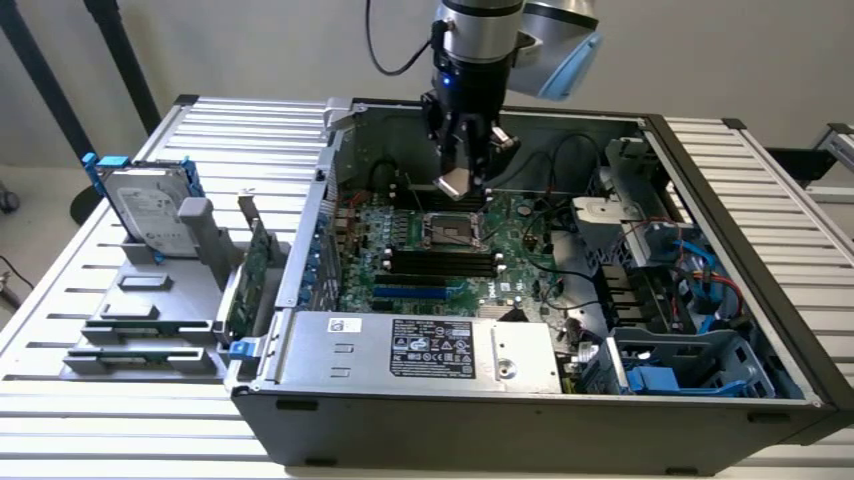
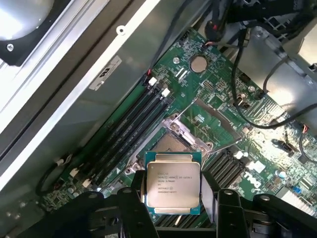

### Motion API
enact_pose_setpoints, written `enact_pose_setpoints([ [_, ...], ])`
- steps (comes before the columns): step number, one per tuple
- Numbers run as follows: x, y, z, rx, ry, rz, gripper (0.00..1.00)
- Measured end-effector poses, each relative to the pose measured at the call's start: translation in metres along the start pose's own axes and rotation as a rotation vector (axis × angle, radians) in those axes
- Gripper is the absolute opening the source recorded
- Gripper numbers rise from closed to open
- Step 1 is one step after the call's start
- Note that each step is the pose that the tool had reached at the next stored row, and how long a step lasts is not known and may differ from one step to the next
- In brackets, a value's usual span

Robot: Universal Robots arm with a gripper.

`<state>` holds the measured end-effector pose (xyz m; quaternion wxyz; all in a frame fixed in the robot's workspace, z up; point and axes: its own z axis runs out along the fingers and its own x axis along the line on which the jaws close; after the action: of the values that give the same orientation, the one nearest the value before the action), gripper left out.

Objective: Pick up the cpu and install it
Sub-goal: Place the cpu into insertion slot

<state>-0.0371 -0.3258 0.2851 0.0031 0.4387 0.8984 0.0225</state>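
Hand (image 1: 461,172) closed on the cpu (image 2: 173,184), gripping it by opposite edges so the silver lid faces out and the chip hangs above the open socket (image 1: 450,231), probably for lining up. The open computer case (image 1: 747,270) holds the motherboard (image 2: 233,104), memory slots (image 2: 126,134) and cabling; a hard drive (image 1: 150,208) sits in a holder on the counter (image 1: 80,400) beside it.

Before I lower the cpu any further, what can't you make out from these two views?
- Exterior view: the gap between the cpu and the socket; the camera's angle hides it.
- Wrist view: part of the socket lies behind the cpu.
- Wrist view: the cpu's gripped side edges, hidden by the end effector.
- Socket pins: too small in both views.
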Motion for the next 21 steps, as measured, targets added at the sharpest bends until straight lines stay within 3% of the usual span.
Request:
enact_pose_setpoints([
  [21, -0.0001, -0.0002, 0.0054, -0.0054, -0.0164, 0.382, 0.54],
])
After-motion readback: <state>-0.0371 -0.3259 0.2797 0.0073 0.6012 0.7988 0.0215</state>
